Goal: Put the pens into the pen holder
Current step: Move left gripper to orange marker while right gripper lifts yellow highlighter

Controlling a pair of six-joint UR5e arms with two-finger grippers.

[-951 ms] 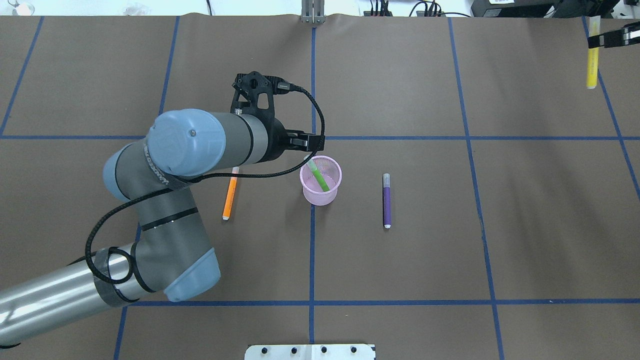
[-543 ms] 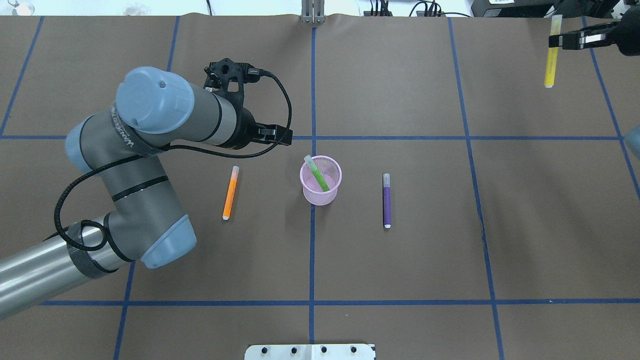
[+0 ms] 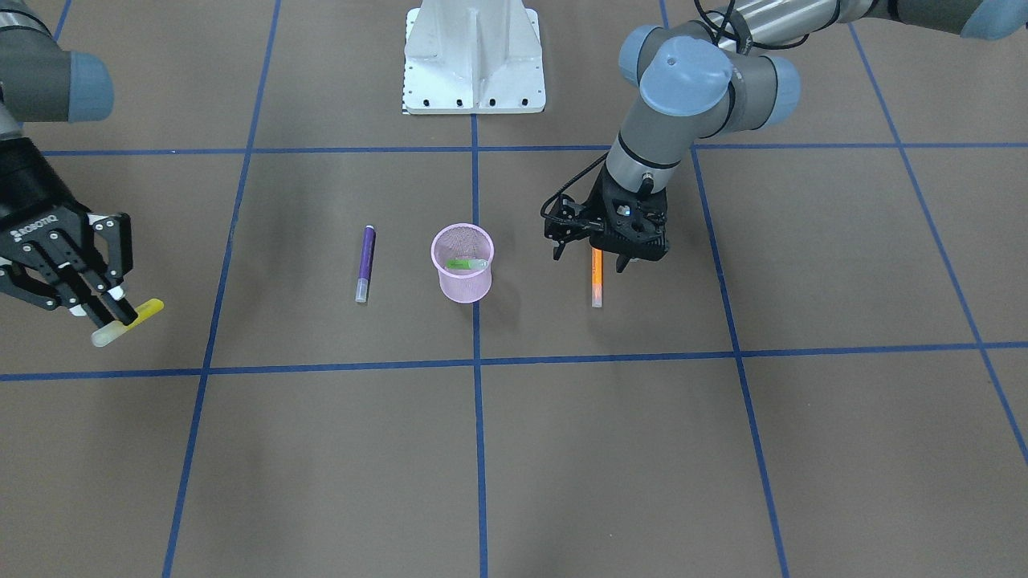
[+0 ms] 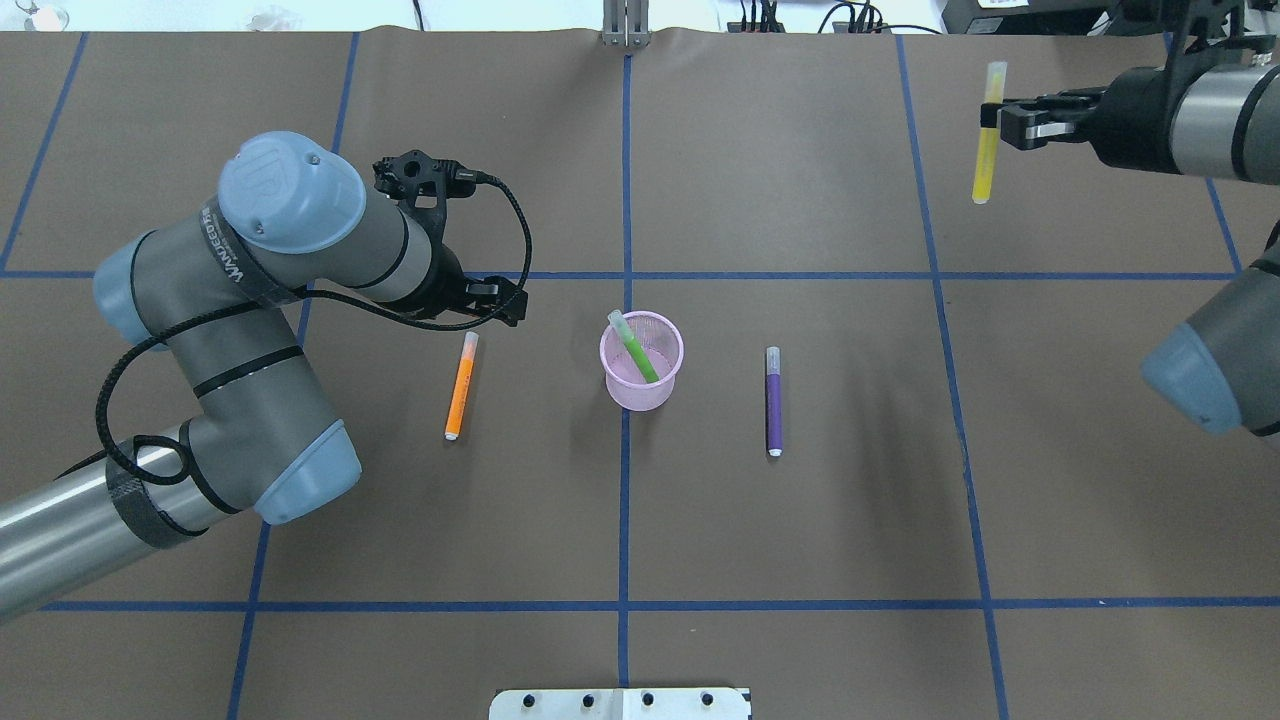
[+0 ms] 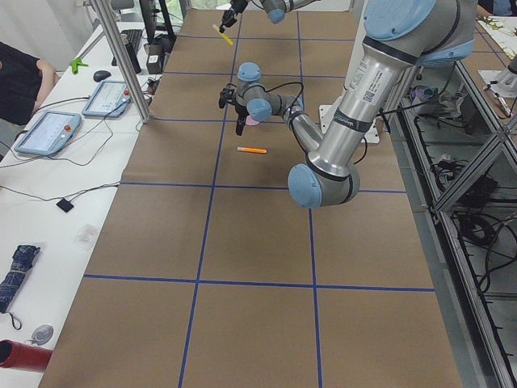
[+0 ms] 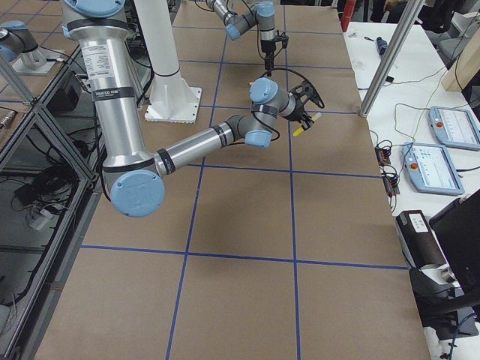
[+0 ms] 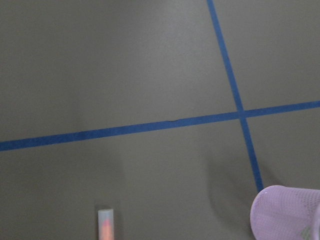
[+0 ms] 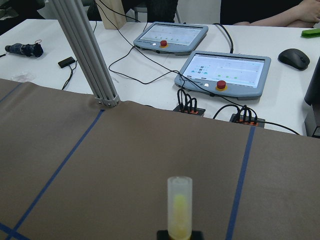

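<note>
Pen holder [image 4: 640, 396]: pink mesh cup, upright on tabletop [image 4: 800, 520].
Green pen [image 4: 636, 350]: inside pen holder, leaning, pale cap above rim.
Orange pen [image 4: 460, 385]: flat, near pen holder, left-arm side.
Purple pen [image 4: 773, 400]: flat, near pen holder, right-arm side.
Left claw [image 3: 590, 258]: fingers spread wide, hovering over orange pen.
Right claw [image 4: 995, 115]: clamped on yellow pen [image 4: 985, 160], well apart from pen holder.

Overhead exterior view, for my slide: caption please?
Green pen in pink holder, orange pen and purple pen lying loose, right gripper holding yellow pen.

brown table cover [image 4: 800, 520] | blue tape grid [image 4: 624, 500] | two tablets [image 8: 227, 70] | mouse [image 8: 295, 57] | folded umbrella [image 5: 18, 271]
</note>
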